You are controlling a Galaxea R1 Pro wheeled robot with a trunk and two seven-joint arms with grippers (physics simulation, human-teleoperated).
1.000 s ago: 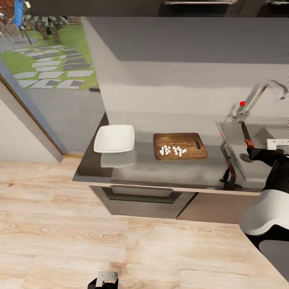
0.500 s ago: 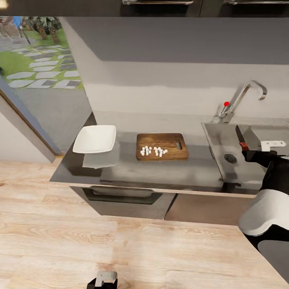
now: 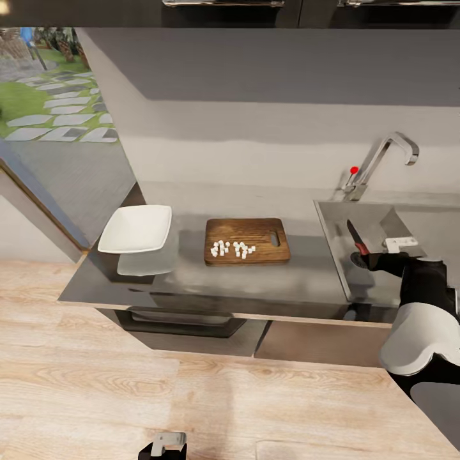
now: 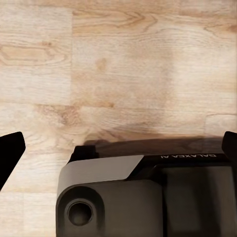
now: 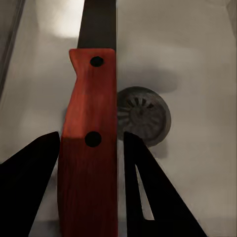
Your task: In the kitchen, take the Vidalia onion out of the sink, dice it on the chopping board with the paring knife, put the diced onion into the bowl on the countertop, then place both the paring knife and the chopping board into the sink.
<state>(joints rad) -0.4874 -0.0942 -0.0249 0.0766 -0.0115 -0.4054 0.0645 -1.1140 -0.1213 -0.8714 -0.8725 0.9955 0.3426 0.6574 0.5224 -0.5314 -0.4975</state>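
My right gripper (image 3: 366, 258) is shut on the red handle of the paring knife (image 3: 356, 237), holding it over the sink (image 3: 332, 237). In the right wrist view the knife (image 5: 90, 143) sits between the black fingers (image 5: 29, 190), dark blade pointing away, just above the round drain (image 5: 145, 116). The brown chopping board (image 3: 246, 241) lies on the grey countertop (image 3: 300, 271) left of the sink, with the diced onion (image 3: 232, 248) as small white bits on it. Further left stands the white bowl (image 3: 135, 229). My left gripper (image 4: 118, 148) hangs open, low over the wooden floor.
A grey tap (image 3: 382, 158) with a red knob (image 3: 354, 170) rises behind the sink. A drawer with a dark bar handle (image 3: 176, 319) is under the countertop. A glass door (image 3: 45, 147) to the garden is at the left. The robot's base (image 4: 143, 197) shows under the left gripper.
The camera has moved, so the whole picture has slid left. My right gripper has stayed over the basin with the knife and now holds it above the drain.
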